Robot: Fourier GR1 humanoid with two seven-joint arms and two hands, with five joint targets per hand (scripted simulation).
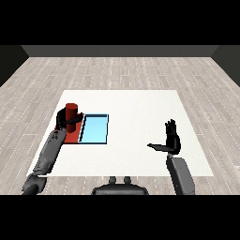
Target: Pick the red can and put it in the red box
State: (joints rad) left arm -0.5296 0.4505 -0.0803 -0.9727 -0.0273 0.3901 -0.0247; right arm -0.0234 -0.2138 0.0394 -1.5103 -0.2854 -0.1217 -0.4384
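The red can [71, 112] stands upright over the red tray [74, 135] at the table's left. My left hand [64, 120] is curled round the can, with a finger crossing its front. Much of the red tray is hidden behind that hand and forearm. Whether the can rests on the tray floor or hangs just above it, I cannot tell. My right hand [172, 139] is far off at the right of the table, fingers straight and pointing up, thumb stretched out to the left, holding nothing.
The light blue tray [95, 129] lies directly to the right of the red tray, touching it. The white table [136, 112] stretches wide between the trays and my right hand. Grey wood floor surrounds the table.
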